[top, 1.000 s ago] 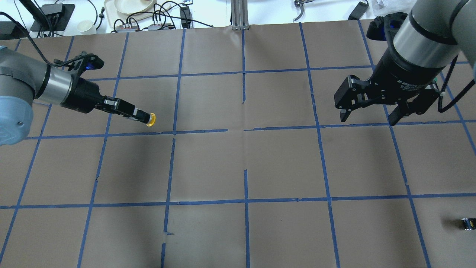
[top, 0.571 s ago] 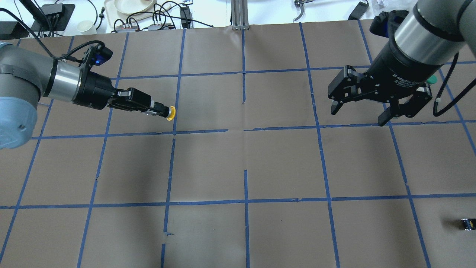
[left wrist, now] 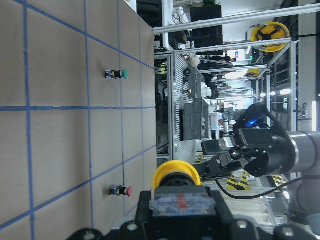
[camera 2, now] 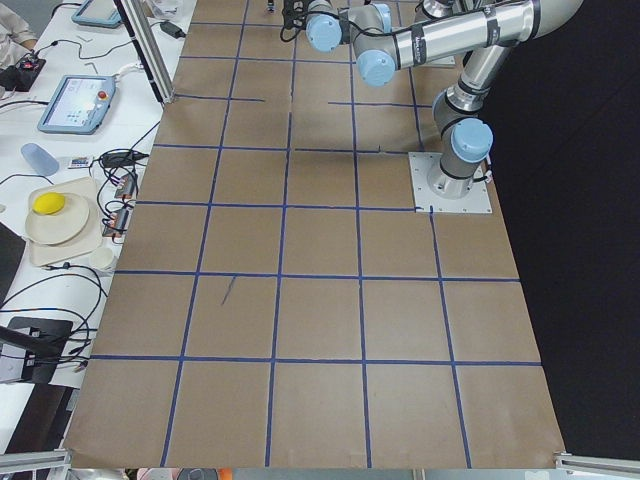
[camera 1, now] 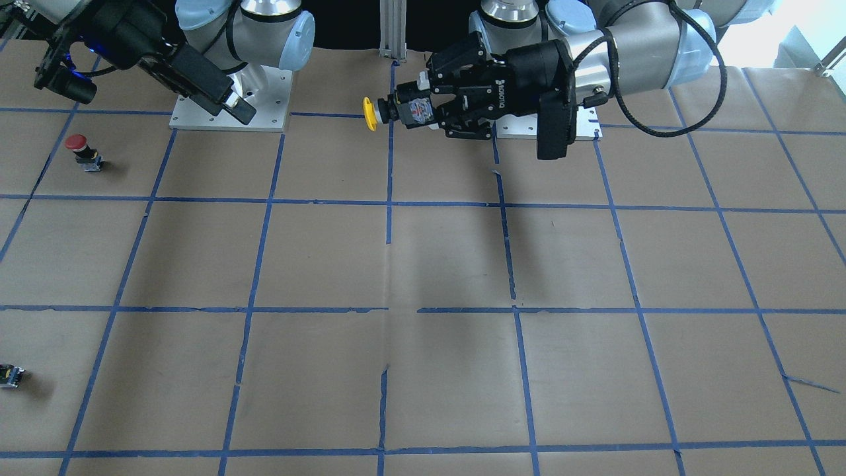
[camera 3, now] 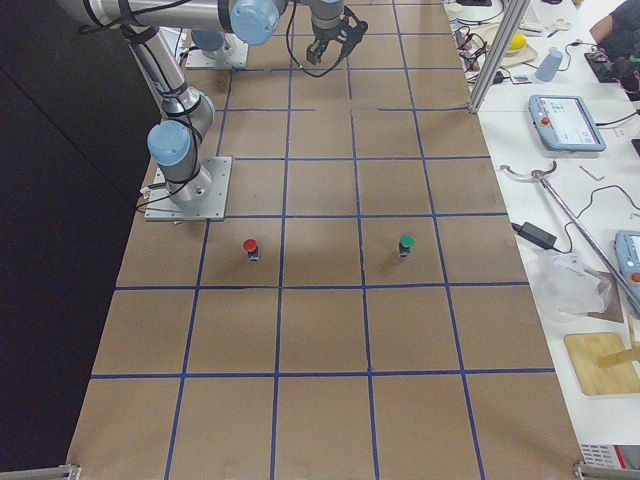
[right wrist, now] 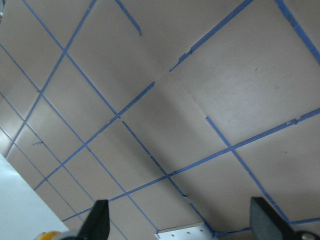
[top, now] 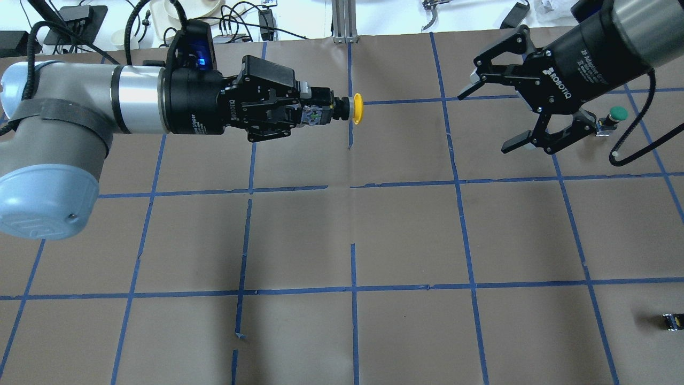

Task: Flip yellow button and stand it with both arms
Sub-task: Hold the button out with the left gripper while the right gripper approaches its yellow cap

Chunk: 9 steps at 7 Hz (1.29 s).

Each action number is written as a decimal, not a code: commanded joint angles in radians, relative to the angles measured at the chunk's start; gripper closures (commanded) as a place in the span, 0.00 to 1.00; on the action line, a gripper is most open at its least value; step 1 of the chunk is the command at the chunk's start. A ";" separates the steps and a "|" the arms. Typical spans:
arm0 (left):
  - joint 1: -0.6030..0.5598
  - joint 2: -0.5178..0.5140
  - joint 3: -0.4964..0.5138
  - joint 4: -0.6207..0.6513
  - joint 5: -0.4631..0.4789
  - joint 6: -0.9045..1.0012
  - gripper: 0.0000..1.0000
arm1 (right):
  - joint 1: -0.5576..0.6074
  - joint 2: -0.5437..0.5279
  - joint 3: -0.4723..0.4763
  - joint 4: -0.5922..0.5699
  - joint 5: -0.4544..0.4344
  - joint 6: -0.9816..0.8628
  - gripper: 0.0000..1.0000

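Yellow button (top: 357, 108) is up off the bench (top: 406, 230) now and swung to the middle. My left fingers (top: 318, 97) clamp its body, cap sideways toward my right fingers (top: 517, 142), which are spread wide and well apart from it. Handover looks next, though alignment's hard to judge.

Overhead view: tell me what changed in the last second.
The left gripper, still shut on the yellow button, swung to the table's centre line, cap pointing at the right gripper, which turned, still open, to face it. The small black-and-yellow piece stayed put.
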 commanded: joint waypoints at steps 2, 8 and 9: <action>-0.044 -0.015 -0.010 0.000 -0.201 -0.017 0.97 | 0.001 -0.011 -0.007 -0.009 0.223 0.235 0.00; -0.049 -0.031 -0.008 0.001 -0.206 -0.017 0.97 | 0.099 -0.038 0.011 0.009 0.398 0.357 0.02; -0.049 -0.030 -0.008 0.001 -0.206 -0.015 0.97 | 0.100 -0.031 0.011 0.010 0.398 0.373 0.02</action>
